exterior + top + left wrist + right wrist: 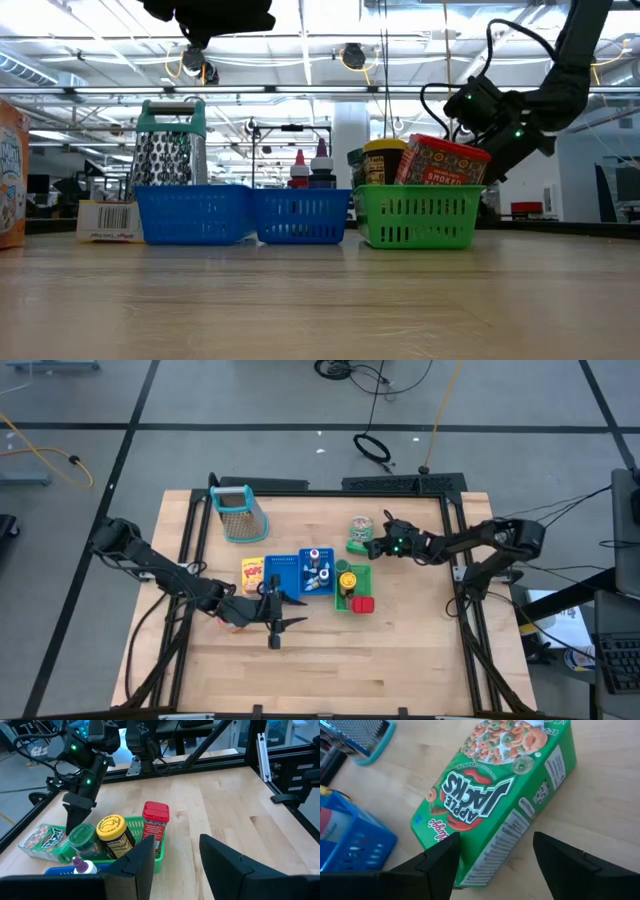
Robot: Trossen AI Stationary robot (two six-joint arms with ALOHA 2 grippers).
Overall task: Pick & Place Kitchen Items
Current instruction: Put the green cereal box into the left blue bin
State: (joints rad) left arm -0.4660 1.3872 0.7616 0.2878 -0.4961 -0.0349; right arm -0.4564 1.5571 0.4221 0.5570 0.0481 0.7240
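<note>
Right tool (pixel 492 857) spread wide above green cereal box (pixel 495 795), lying flat on surface (pixel 420 630) beside green tray (pixel 352 603), long axis running away from tool. Bare surface beyond. Left tool (pixel 175 862) parted, empty.

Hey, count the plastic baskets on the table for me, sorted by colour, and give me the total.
Blue baskets: 2, one side by side with the other
Green basket: 1
Total: 3
</note>
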